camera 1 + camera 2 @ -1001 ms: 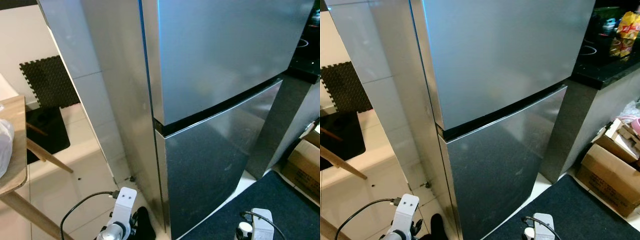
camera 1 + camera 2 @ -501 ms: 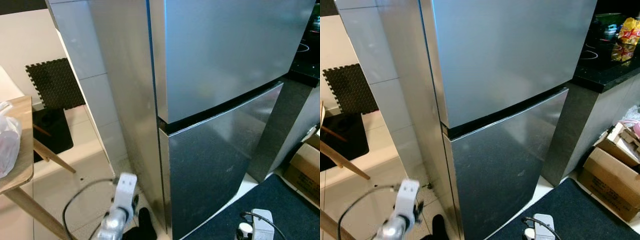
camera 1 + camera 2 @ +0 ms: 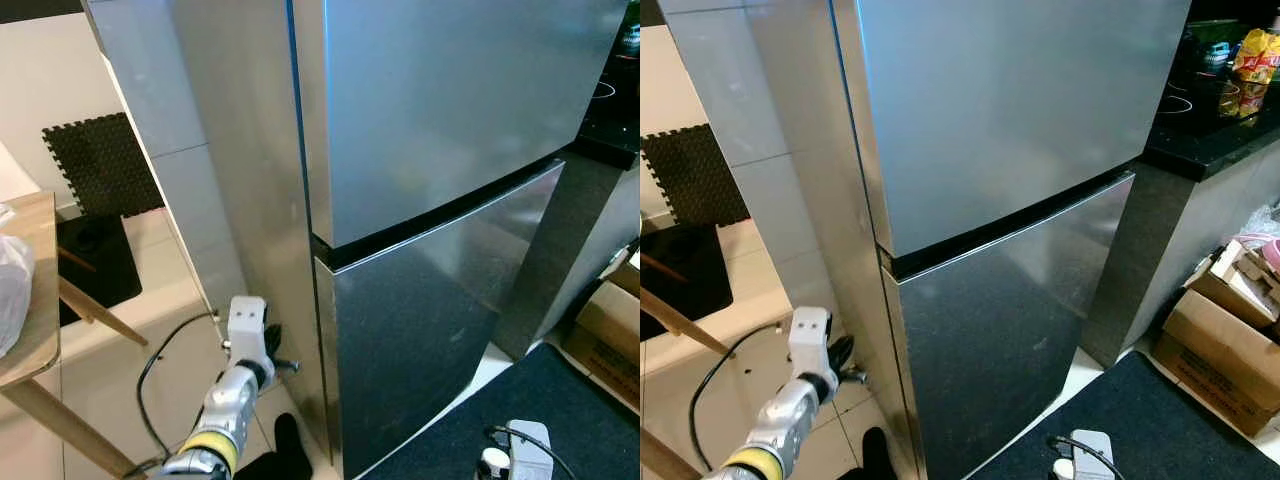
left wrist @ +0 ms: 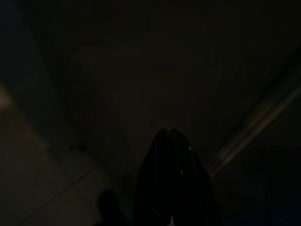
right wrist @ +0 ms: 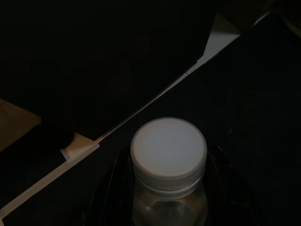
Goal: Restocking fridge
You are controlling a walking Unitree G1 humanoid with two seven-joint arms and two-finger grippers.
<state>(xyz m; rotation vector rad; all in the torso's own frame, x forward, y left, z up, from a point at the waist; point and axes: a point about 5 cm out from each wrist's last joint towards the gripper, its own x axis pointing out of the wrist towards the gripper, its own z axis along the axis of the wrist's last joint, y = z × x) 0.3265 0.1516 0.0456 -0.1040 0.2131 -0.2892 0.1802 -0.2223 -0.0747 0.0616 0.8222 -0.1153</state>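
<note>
Left eye view: left pincer, opening indiscernible, nears closed fridge door edge; right pincer clasps bottle.

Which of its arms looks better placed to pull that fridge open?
The left. Its gripper is raised beside the closed fridge, near the door edge. The right gripper is low and holds a white-capped bottle, so it is occupied.

Showing a silver left arm with yellow band, white wrist block, black cable looping off; black end effector fingers.
</note>
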